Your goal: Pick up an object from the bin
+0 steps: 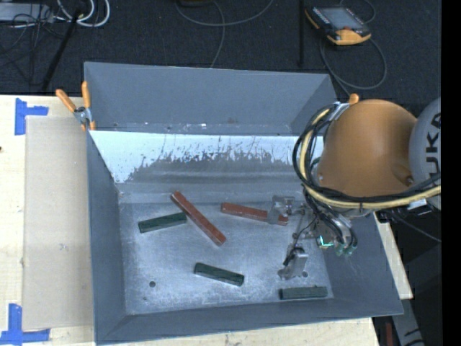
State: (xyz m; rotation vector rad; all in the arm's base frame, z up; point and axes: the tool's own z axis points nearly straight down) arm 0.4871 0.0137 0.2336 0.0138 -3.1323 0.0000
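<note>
Dark green bar, long axis left-right, lies near pincer; its grip unclear.

An orange-brown, dome-shaped cover sits on the wrist. Black and pale yellow cables loop round its rim. The white link bears black letters. The gripper is grey metal, with a green light above it.
</note>
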